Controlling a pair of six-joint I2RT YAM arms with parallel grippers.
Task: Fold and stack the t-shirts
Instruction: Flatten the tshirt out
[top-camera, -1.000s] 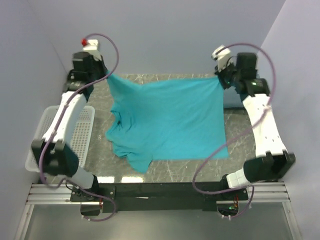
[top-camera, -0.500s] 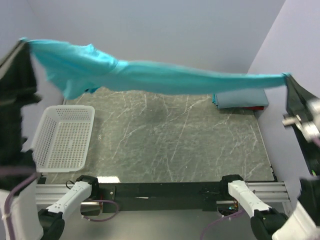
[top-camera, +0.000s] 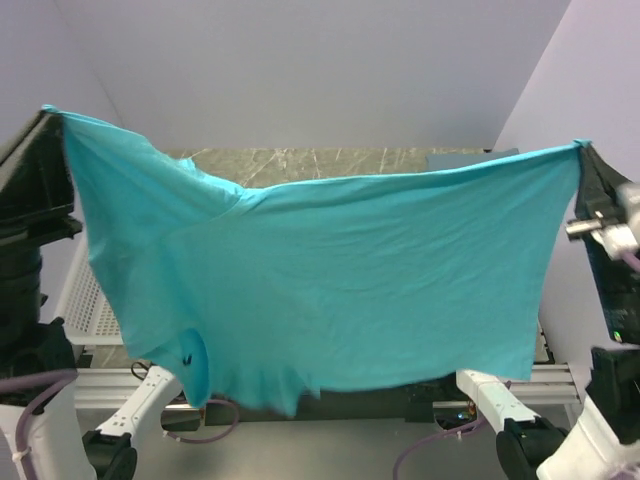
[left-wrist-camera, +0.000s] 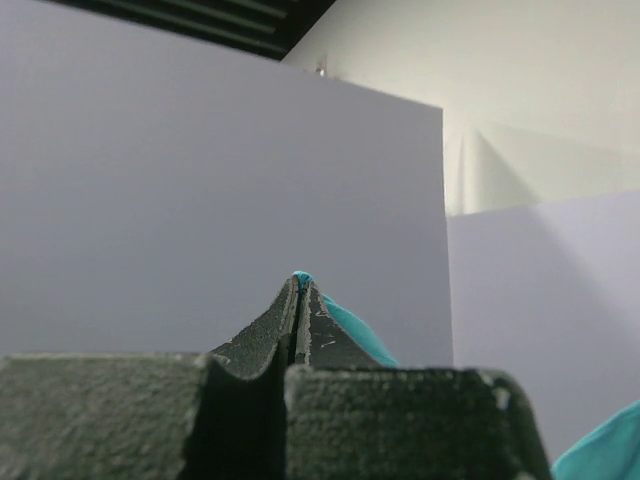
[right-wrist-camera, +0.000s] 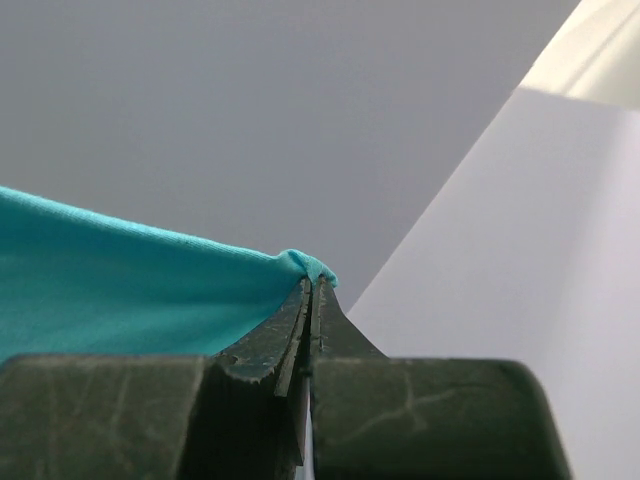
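The bright teal t-shirt (top-camera: 330, 280) hangs spread like a curtain high above the table, close to the top camera. My left gripper (top-camera: 50, 112) is shut on its upper left corner; the left wrist view shows a teal tip (left-wrist-camera: 301, 278) pinched between the closed fingers. My right gripper (top-camera: 580, 148) is shut on the upper right corner, with teal cloth (right-wrist-camera: 120, 285) pinched at the fingertips in the right wrist view. A sliver of the folded slate-blue t-shirt (top-camera: 462, 156) shows on the table at the far right, above the teal shirt's top edge.
The white mesh basket (top-camera: 88, 305) stands at the table's left edge, mostly hidden behind the hanging shirt. A strip of the dark marble table (top-camera: 330, 160) shows at the back. Lilac walls enclose the back and both sides.
Both arms lifted the teal shirt off the table and raised it high. Half a second ago it was stretched nearly flat in the air; now it hangs down, covering most of the table.
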